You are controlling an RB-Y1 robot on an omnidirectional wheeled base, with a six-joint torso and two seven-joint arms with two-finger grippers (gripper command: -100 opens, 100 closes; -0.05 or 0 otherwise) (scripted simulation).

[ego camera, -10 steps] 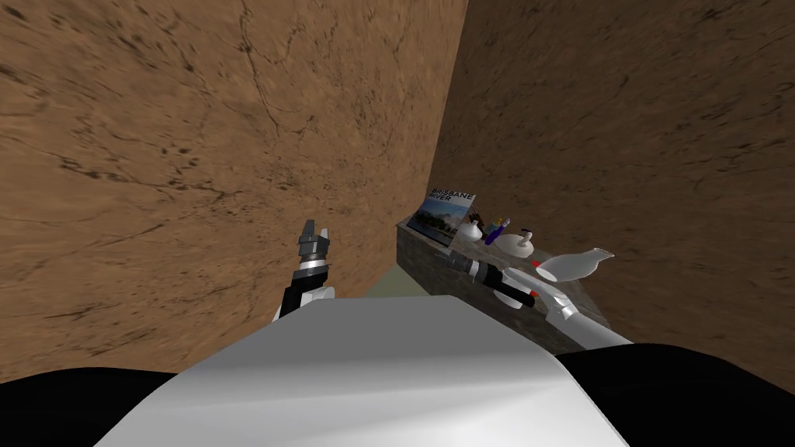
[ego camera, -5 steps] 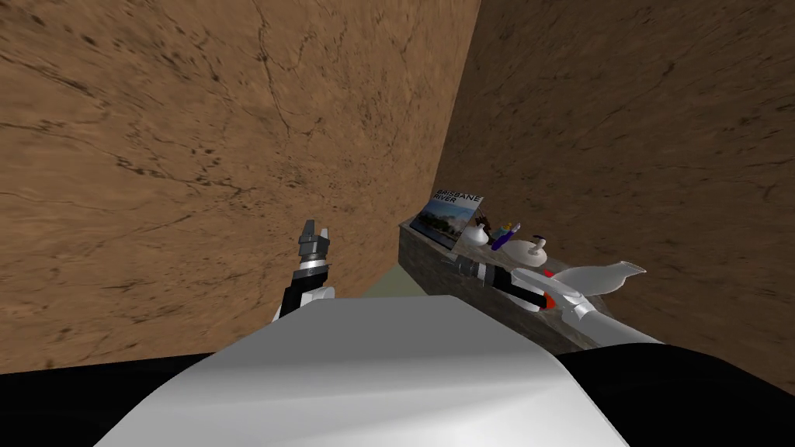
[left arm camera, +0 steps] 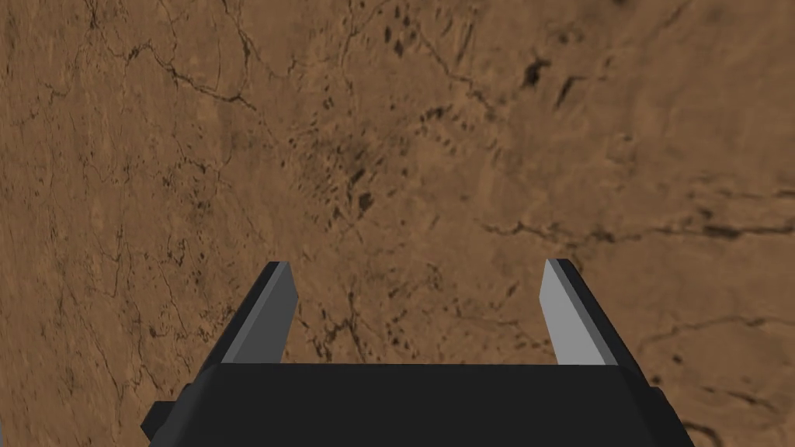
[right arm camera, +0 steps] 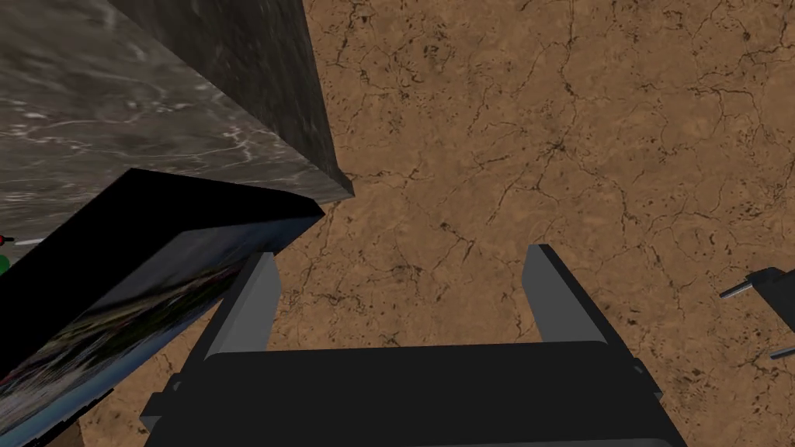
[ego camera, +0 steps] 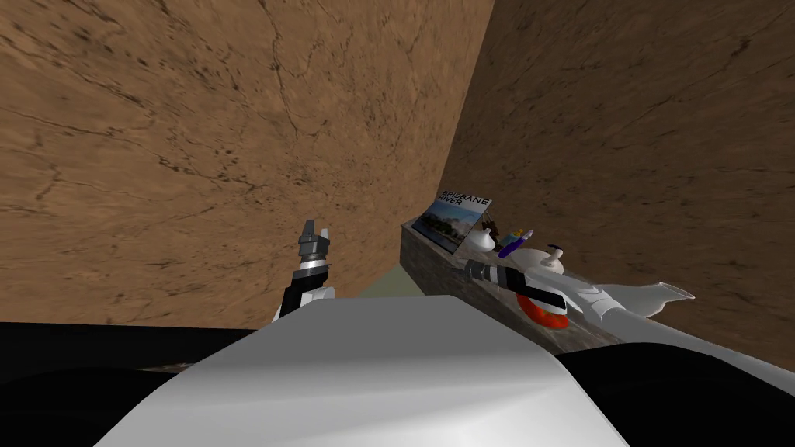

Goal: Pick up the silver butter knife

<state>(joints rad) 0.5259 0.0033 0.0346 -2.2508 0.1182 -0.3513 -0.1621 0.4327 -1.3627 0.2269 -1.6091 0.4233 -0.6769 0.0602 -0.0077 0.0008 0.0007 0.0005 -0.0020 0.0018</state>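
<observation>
My right gripper [ego camera: 468,269] hovers open over the near edge of a dark stone counter [ego camera: 435,260], just short of a propped picture [ego camera: 452,219] lettered "Brisbane River". In the right wrist view its fingers [right arm camera: 258,299] stand apart with nothing between them. The picture's dark edge [right arm camera: 116,295] lies beside one finger and the counter's corner [right arm camera: 233,93] is beyond it. A thin pale sliver [right arm camera: 23,242] on the counter top is too small to identify. My left gripper [ego camera: 315,226] is raised in front of the brown wall, also open [left arm camera: 417,264].
Beside the picture the counter carries a purple item [ego camera: 512,244], a round white lidded pot [ego camera: 536,260], a white vase on its side [ego camera: 660,296] and a red bowl [ego camera: 547,314]. Brown walls meet in a corner [ego camera: 473,116] behind the counter. The left gripper's dark body [right arm camera: 765,291] appears in the right wrist view.
My view has swung, so the counter and its things have slid right and more of the red bowl has come into sight. The right arm stays at the counter. The left arm is unchanged.
</observation>
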